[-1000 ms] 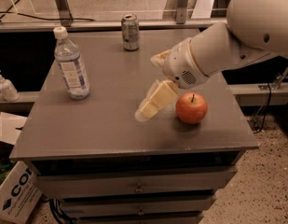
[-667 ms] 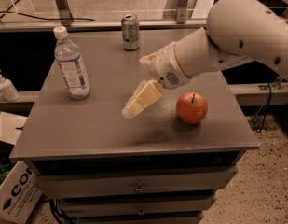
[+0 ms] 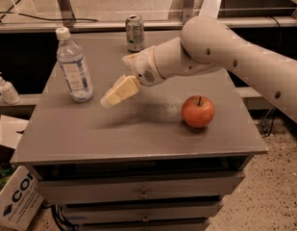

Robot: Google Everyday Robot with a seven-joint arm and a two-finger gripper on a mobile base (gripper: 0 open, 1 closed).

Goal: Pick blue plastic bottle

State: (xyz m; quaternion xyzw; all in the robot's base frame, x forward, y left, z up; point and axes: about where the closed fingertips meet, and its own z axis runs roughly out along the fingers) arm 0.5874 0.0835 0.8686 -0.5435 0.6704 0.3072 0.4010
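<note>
The blue plastic bottle [image 3: 74, 67], clear with a white cap and a blue-and-white label, stands upright at the left of the grey cabinet top [image 3: 138, 129]. My gripper [image 3: 115, 82] hovers over the middle of the top, just right of the bottle and apart from it. Its cream fingers [image 3: 120, 91] point toward the bottle's lower part. The jaws stand apart and hold nothing. The white arm reaches in from the upper right.
A silver-green can [image 3: 134, 32] stands at the back centre. A red apple [image 3: 198, 111] sits at the right front. A small white pump bottle [image 3: 5, 87] is on a lower ledge at left. A cardboard box [image 3: 13, 196] sits on the floor at left.
My gripper has moved left across the cabinet top, away from the apple and closer to the bottle. The bottle, can and apple have not moved.
</note>
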